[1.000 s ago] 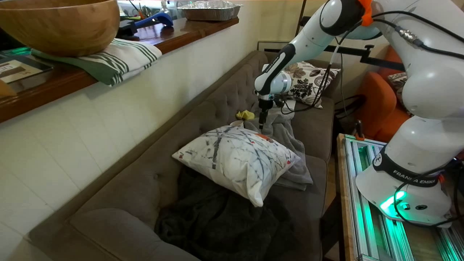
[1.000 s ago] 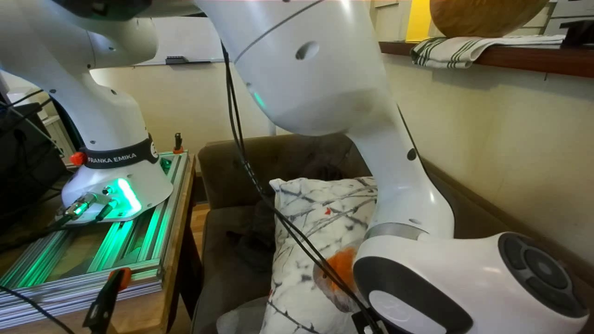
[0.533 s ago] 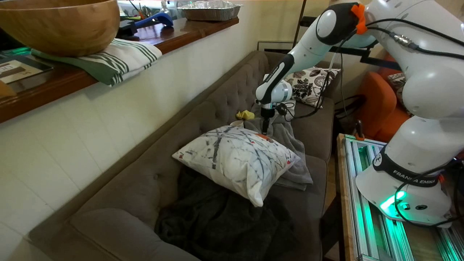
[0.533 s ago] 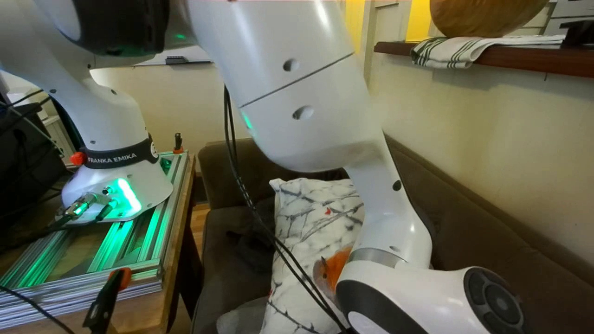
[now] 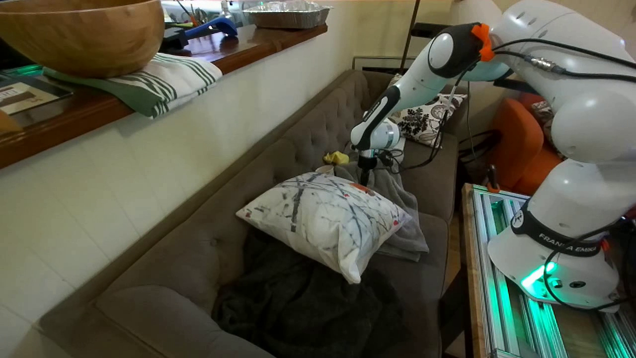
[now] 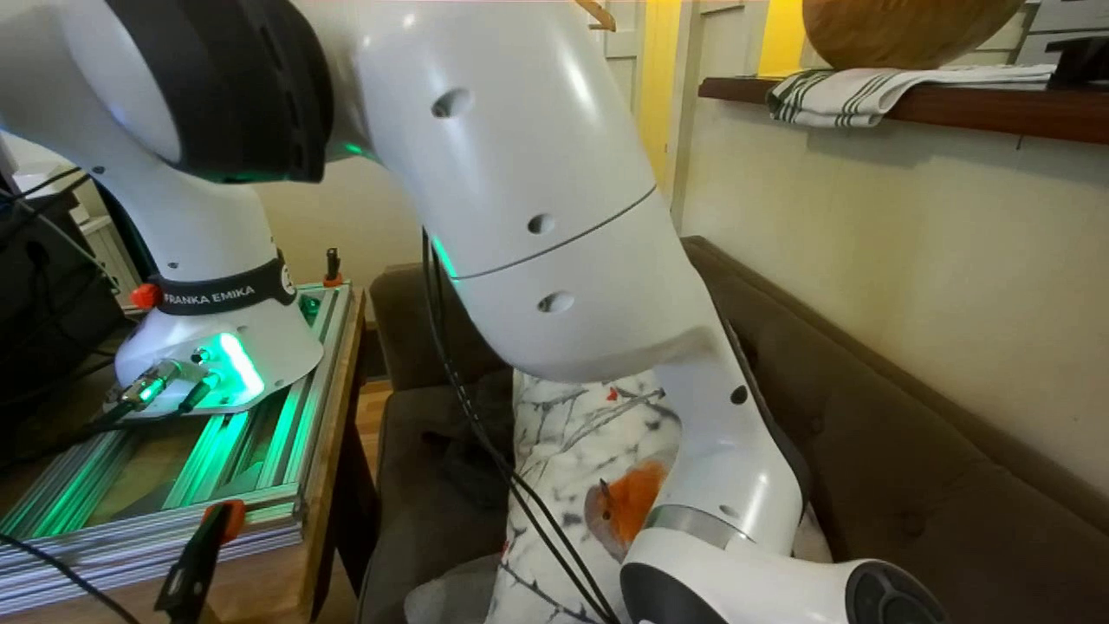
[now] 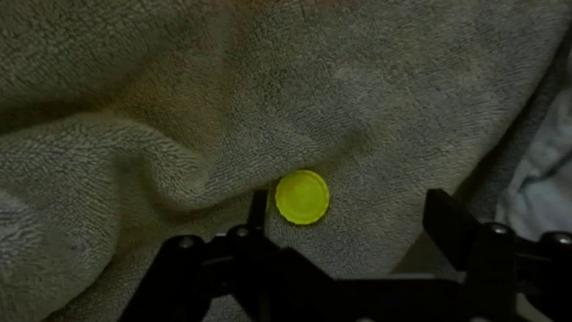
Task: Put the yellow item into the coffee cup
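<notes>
The hand [image 7: 347, 203] has dipped lower, fingers [image 7: 258, 210] wide apart. In the wrist view, the yellow disc [image 7: 302, 197] on the cloth [image 7: 313, 112] shows between them, at the hand's nine o'clock, near one finger.

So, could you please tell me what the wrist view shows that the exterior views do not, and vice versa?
Only the wrist view shows the round yellow disc, lying ungripped on the gray cloth. Only exterior pictures show the wooden bowl and striped towel, in both exterior views, and the white cup, in an exterior view. Shared are the gray cloth, the open gripper (in an exterior view) and, apparently, the white patterned cushion.
</notes>
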Motion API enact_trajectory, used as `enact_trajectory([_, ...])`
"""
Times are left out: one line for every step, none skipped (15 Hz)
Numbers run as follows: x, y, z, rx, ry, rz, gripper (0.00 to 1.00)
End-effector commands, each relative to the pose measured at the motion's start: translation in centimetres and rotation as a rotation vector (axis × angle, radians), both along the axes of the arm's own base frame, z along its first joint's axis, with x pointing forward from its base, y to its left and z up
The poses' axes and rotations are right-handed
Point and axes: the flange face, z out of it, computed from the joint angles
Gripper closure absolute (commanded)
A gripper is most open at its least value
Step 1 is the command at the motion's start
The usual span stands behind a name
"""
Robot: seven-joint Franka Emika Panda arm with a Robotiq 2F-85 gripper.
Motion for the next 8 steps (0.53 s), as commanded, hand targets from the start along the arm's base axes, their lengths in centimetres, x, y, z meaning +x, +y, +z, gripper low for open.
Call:
enact_trajectory([0.2, -1.2, -1.5, 0.033, -0.019, -0.002, 0.32])
enact_trajectory([0.1, -1.2, -1.7, 0.035, -0.020, 0.001, 0.33])
enact_trajectory([0.1, -1.3, -1.9, 0.033, -0.018, 0.003, 0.36])
enact_trajectory([0.1, -1.4, -2.2, 0.037, -0.020, 0.002, 0.37])
enact_trajectory([0.1, -1.4, -2.3, 0.038, -0.020, 0.001, 0.37])
enact_trajectory([0.1, -1.5, -2.5, 0.040, -0.020, -0.001, 0.35])
enact_trajectory([0.1, -1.5, -2.6, 0.040, -0.019, -0.002, 0.34])
enact_trajectory([0.1, -1.6, -2.8, 0.040, -0.017, -0.002, 0.32])
